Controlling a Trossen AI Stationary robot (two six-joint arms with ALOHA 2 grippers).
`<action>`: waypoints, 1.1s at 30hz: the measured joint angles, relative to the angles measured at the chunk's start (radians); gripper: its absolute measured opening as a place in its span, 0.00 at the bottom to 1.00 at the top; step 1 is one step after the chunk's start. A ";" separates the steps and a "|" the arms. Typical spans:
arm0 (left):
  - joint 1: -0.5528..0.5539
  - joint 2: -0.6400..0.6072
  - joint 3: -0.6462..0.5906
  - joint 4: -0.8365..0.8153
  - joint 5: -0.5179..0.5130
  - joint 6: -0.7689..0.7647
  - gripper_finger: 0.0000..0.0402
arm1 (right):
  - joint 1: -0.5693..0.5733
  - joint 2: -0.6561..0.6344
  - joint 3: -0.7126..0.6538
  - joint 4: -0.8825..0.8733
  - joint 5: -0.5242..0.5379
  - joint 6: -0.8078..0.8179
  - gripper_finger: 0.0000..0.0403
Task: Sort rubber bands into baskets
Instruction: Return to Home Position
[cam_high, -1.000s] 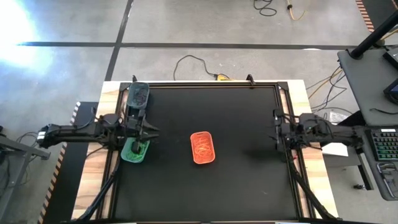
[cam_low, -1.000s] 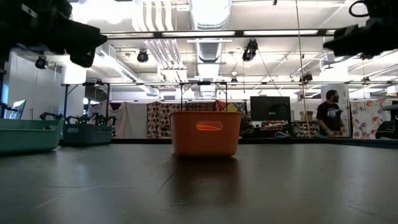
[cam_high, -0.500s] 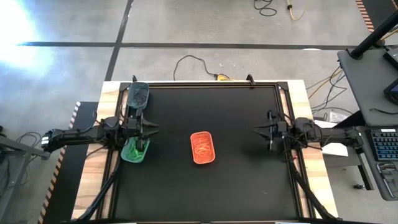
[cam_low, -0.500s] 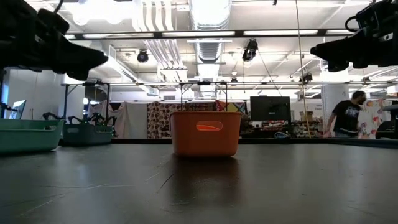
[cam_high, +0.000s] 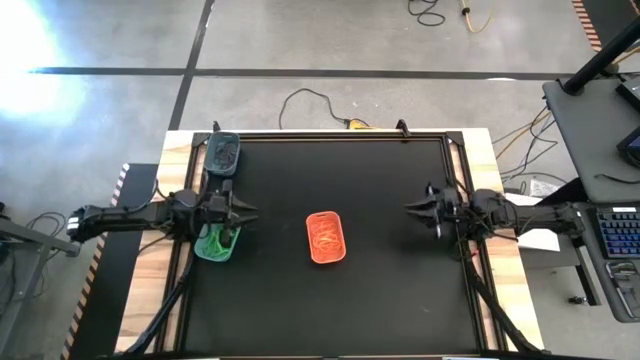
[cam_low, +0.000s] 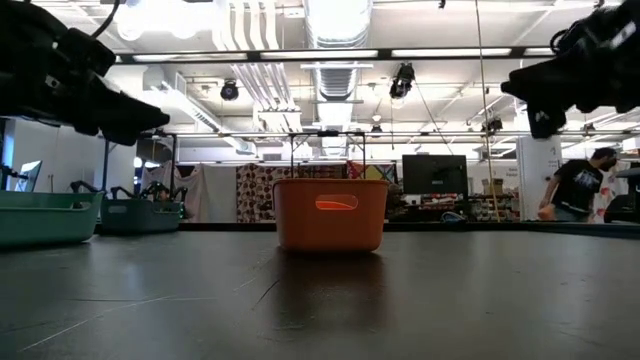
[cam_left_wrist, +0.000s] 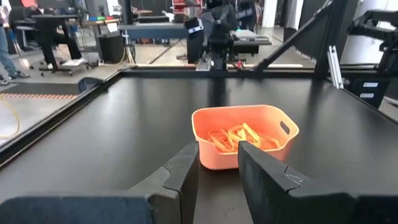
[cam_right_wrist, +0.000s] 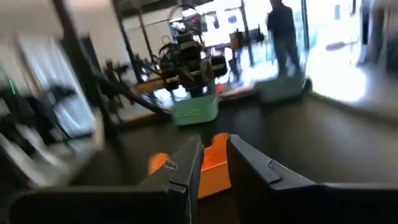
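Left gripper (cam_high: 239, 212) over the green basket (cam_high: 203, 255), worktop's left edge; right gripper (cam_high: 412, 207) near the right edge. Both pincers slightly apart, empty. I'd retract level, clearing the rim.

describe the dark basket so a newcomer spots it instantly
On the black mat, follow the left edge to the back corner. The dark grey-teal basket lies there, beyond the left end effector; the light green basket and central orange basket are far brighter.
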 joint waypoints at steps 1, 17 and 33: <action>0.000 0.006 0.001 -0.001 -0.001 0.000 0.24 | 0.000 0.004 0.000 -0.001 0.001 0.093 0.17; 0.000 0.057 0.008 -0.005 -0.002 0.000 0.24 | 0.000 0.028 0.000 -0.003 0.001 0.447 0.20; 0.000 0.063 0.009 -0.002 -0.003 0.000 0.24 | 0.000 0.028 0.008 -0.009 -0.070 -0.550 0.19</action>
